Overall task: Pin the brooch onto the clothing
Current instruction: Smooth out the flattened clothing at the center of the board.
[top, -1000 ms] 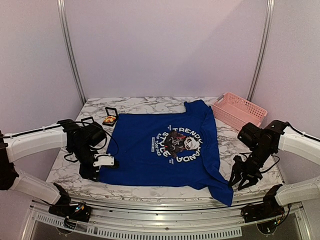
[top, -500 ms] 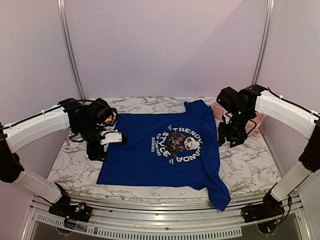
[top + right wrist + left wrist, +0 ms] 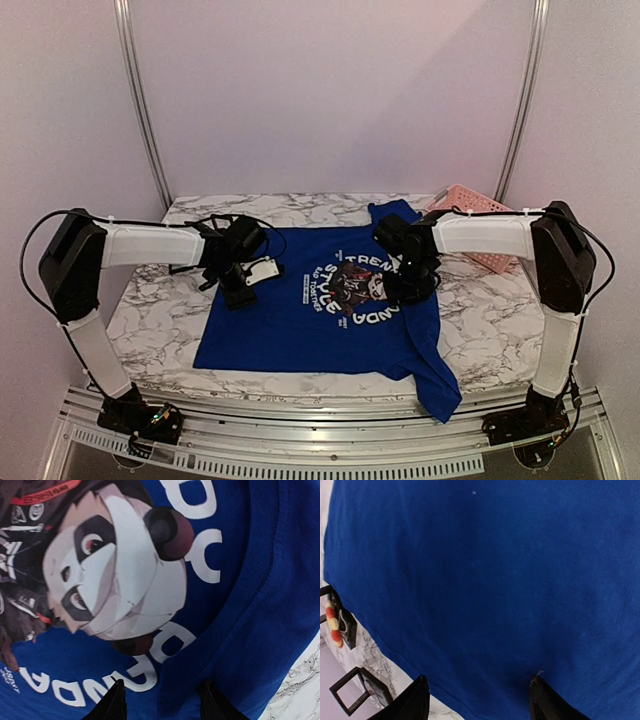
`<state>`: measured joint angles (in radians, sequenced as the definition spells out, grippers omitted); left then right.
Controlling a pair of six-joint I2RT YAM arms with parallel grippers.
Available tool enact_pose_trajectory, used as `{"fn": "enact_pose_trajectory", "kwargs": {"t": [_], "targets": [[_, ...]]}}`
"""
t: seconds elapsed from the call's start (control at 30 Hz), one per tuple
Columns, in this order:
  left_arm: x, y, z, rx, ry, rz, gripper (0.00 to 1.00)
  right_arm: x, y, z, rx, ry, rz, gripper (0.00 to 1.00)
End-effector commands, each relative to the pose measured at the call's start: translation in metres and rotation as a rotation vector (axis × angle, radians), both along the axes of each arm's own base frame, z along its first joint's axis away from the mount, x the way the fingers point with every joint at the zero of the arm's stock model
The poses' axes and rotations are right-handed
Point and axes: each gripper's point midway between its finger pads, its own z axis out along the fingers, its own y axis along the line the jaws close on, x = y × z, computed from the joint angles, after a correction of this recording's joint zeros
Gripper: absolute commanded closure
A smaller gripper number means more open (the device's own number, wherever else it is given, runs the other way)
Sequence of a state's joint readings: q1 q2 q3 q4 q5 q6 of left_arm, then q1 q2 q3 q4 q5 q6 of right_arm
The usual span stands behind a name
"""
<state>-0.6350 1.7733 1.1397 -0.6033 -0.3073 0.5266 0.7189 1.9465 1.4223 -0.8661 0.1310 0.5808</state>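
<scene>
Pale walls and two metal posts stand behind a marble counter (image 3: 150, 320). The shirt (image 3: 300, 340) lies spread flat in the middle of it, print up, with one corner hanging over the near edge at the right. A pink basket (image 3: 478, 203) sits at the far right, partly hidden behind the right arm.

The left claw (image 3: 479, 692) is over plain blue cloth near the shirt's far left edge. Its fingers (image 3: 420, 700) stand well apart and nothing is between them but the cloth below. Whether the tips touch the fabric I cannot tell.

The right claw (image 3: 162, 695) is over the right part of the print, beside the panda face and white lettering. It is also spread, holding nothing. A raised fold of the shirt runs under the gap between its tips.

The brooch (image 3: 332, 625) is not on the shirt. It rests on a small black box (image 3: 347, 627) on the counter, just beside the shirt's edge, at the rim of the left wrist view. A black square frame (image 3: 351, 696) lies near it. From above, the left arm hides the brooch.
</scene>
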Motion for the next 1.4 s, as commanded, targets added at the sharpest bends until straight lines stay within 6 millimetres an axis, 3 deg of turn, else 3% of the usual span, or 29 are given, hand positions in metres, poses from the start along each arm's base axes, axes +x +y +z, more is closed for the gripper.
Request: {"fn": "enact_pose_trajectory", "kwargs": {"t": [0.0,0.13,0.33,0.5,0.77,1.03,1.2,1.3,1.37], "targets": [[-0.016,0.020,-0.030,0.046,0.034,-0.007,0.32,0.002,-0.033,-0.017,-0.162,-0.037,-0.034,0.52],[-0.038,0.039,-0.051,0.084,0.091,0.005,0.32,-0.011,-0.088,-0.020,-0.356,-0.027,-0.172,0.56],[-0.055,0.053,-0.063,0.109,0.134,0.022,0.32,-0.014,-0.116,-0.008,-0.257,-0.033,-0.281,0.56],[-0.067,0.061,-0.066,0.137,0.179,0.012,0.31,-0.017,-0.141,0.000,-0.282,-0.022,-0.322,0.56],[-0.094,0.072,-0.062,0.153,0.260,-0.008,0.29,-0.038,-0.198,-0.016,-0.239,0.048,-0.506,0.55],[-0.119,0.074,-0.054,0.107,0.323,-0.034,0.25,-0.031,-0.214,0.006,-0.129,0.015,-0.550,0.49],[-0.129,0.061,-0.040,0.040,0.394,-0.082,0.21,-0.022,-0.220,0.026,-0.127,-0.004,-0.521,0.47],[-0.118,0.048,-0.022,-0.014,0.402,-0.089,0.20,0.002,-0.202,0.047,-0.056,-0.050,-0.464,0.54],[-0.095,0.036,-0.006,-0.069,0.366,-0.072,0.20,0.022,-0.178,0.061,-0.022,-0.110,-0.388,0.58]]}}
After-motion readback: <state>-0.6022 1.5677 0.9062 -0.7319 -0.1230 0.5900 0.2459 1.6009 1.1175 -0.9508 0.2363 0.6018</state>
